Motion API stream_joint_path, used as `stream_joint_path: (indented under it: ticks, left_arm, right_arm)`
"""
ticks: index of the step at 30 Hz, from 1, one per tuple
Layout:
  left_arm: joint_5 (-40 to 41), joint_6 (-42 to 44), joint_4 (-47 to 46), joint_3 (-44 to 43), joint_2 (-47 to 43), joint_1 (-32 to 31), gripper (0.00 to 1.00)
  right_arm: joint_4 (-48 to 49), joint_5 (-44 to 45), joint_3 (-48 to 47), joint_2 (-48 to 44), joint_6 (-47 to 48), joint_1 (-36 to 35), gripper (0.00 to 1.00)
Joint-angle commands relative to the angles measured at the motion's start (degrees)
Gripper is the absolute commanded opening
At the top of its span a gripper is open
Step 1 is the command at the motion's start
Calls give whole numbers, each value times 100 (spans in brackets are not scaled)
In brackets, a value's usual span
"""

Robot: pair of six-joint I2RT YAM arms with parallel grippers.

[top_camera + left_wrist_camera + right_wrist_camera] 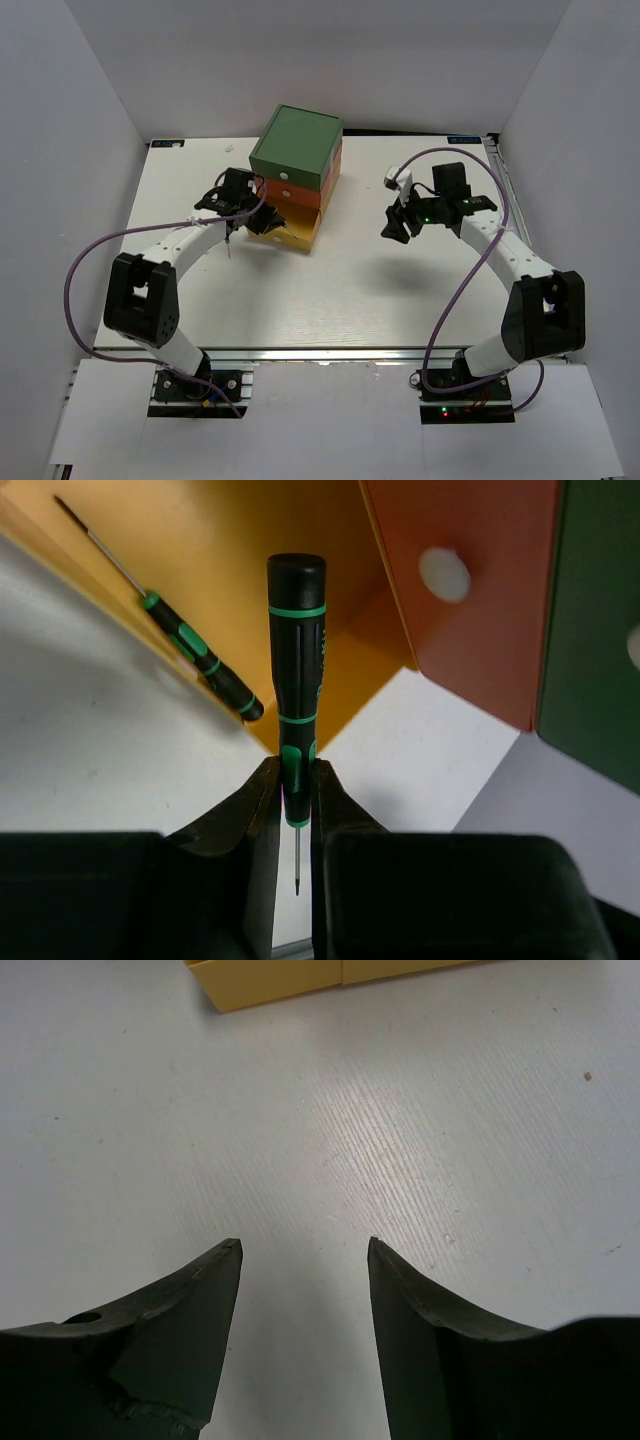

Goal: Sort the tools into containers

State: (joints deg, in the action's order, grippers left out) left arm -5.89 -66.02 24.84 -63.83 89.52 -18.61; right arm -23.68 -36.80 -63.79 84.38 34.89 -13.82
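The left claw [297, 772] is clenched on a thin black precision screwdriver w/ green bands [296, 640], pinched low on the handle, right where the shaft starts. The cap end points away from the wrist toward the pulled-out yellow drawer [230, 540]. The metal tip points back between the fingers. This grip is prob. chosen so the thicker handle gives the pads something to bite and the cap end goes in first.

In the top view this claw sits at the near left corner of that drawer. It's the bottom one of the small stacked cube-shaped chest [297, 150], at the far middle of the white worktop [450, 1110].

A matching black-and-green precision screwdriver [200, 658] lies flat inside the yellow drawer, close along the front wall. So yellow looks like the bin for this type, which explains why the held one is here. It isn't at the orange drawer [480, 640] w/ its white round knob [445, 573], nor at the green drawer [590, 620] on top. Both of those look pushed in, or nearly so.

From the wrist view most of the handle overlaps the yellow floor; the rest hangs over the drawer edge and worktop. It likely needs no more reach inward before letting go.

The right claw [303, 1244] is released, jaws spread, nothing between them. It hovers over bare worktop to the right of the chest, well apart, prob. parked out of the way. Another screwdriver lies on the worktop left of the drawer.
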Motion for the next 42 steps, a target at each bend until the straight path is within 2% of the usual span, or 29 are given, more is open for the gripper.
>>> stream_joint_path:
  ticks: [1,8,11,18,22,25,29,36,42]
  left_arm:
    - [176,-95,-111,-410,189,-11,12]
    - [106,-95,-190,-613,488,-11,37]
    - [53,-95,-252,-613,532,-20,42]
    - [-61,80,-348,-622,480,-11,43]
    - [17,737,-436,-683,251,-11,43]
    - [53,1510,-524,-543,-91,-2,51]
    - [-166,2531,-761,-130,-627,42,68]
    - [-219,3244,-638,547,-1339,331,80]
    - [-526,3657,-665,995,-1665,841,88]
  right_arm:
    - [153,-73,77,-203,-35,38,60]
    - [180,-65,77,-176,-53,55,60]
    - [180,-65,42,-141,-44,47,60]
    - [180,-56,42,-167,-44,55,60]
    - [127,-65,60,-168,0,47,60]
    - [40,-91,7,-132,70,64,60]
    - [13,-108,-168,-45,114,55,60]
    - [-40,-170,-344,210,9,55,60]
    - [-128,-187,-450,333,0,55,59]
